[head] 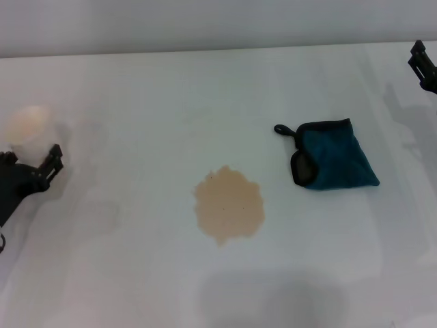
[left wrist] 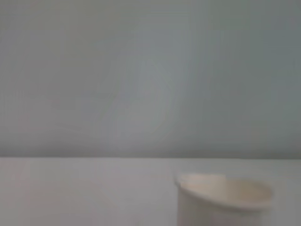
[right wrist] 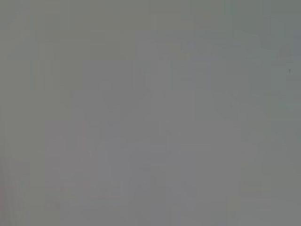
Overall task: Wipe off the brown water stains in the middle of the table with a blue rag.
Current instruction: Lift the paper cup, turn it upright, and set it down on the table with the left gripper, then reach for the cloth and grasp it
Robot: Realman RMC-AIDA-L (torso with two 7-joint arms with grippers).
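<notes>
A white paper cup stands upright at the far left of the head view. Its mouth is open, and the interior shows a pale tan tint. In the left wrist view the same cup appears close up, with only its upper portion and rim visible. A plain, pale grey wall runs along the back of the scene. The right wrist view shows only a uniform grey field with no identifiable item.
</notes>
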